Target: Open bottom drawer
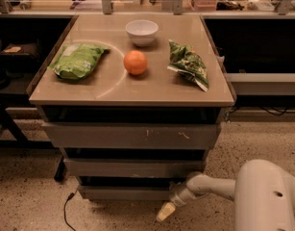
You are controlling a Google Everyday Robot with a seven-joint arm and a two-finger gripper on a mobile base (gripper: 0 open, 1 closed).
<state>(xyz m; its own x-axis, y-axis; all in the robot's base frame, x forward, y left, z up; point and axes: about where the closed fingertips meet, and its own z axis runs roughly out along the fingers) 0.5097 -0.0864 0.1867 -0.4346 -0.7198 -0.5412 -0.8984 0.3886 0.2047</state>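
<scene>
The cabinet has three grey handle-less drawers under its tan top. The bottom drawer (pixel 123 192) is the narrowest and slimmest, with a plain face, low near the floor. It looks closed or nearly so. Above it are the medium drawer (pixel 132 168) and the widest drawer (pixel 132 136) with pale scratch marks. My gripper (pixel 166 211) hangs at the end of the white arm, in front of the bottom drawer's right end, its pale tip pointing down-left toward the floor.
On the top stand a white bowl (pixel 141 32), an orange (pixel 135 62), a green bag (pixel 78 60) on the left and a dark green snack bag (pixel 189 64) on the right. A black cable (pixel 66 211) lies on the speckled floor at left. Dark shelving flanks the cabinet.
</scene>
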